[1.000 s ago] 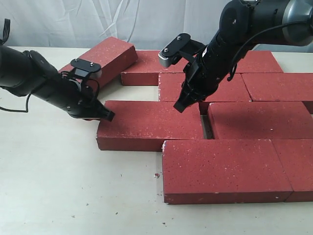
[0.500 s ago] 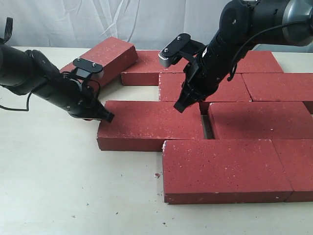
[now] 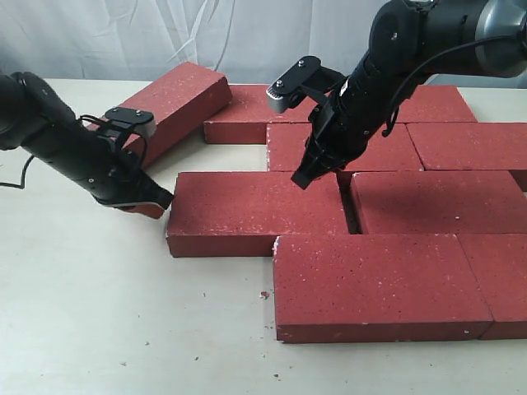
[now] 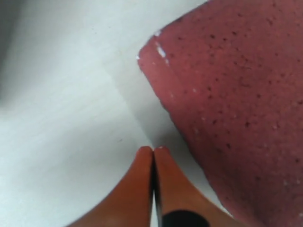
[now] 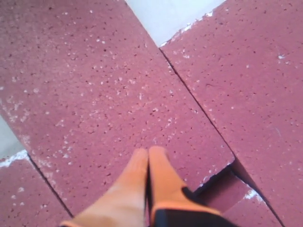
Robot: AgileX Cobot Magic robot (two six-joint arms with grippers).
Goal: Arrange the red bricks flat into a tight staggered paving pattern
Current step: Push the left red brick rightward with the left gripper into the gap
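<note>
Several red bricks lie flat in staggered rows across the right of the table. One third-row brick [image 3: 255,210] [image 4: 232,94] has a narrow gap [image 3: 351,212] between it and its right neighbour [image 3: 436,202]. My left gripper [image 3: 161,200] [image 4: 153,149] is shut and empty, low over the table just beside that brick's left end. My right gripper [image 3: 301,177] [image 5: 148,151] is shut too, with its tip at the back right of the same brick's top [image 5: 118,80]. Another red brick [image 3: 177,97] sits tilted at the back left.
The front row has a large brick [image 3: 379,284] and one cut off by the frame [image 3: 504,280]. Bare pale table [image 3: 99,313] stretches to the left and front, with small crumbs of grit. A white curtain hangs behind.
My left gripper has drawn back leftward from over the brick's left end and now sits beside it. That brick has shifted slightly right, narrowing the gap. The right arm has stayed put.
</note>
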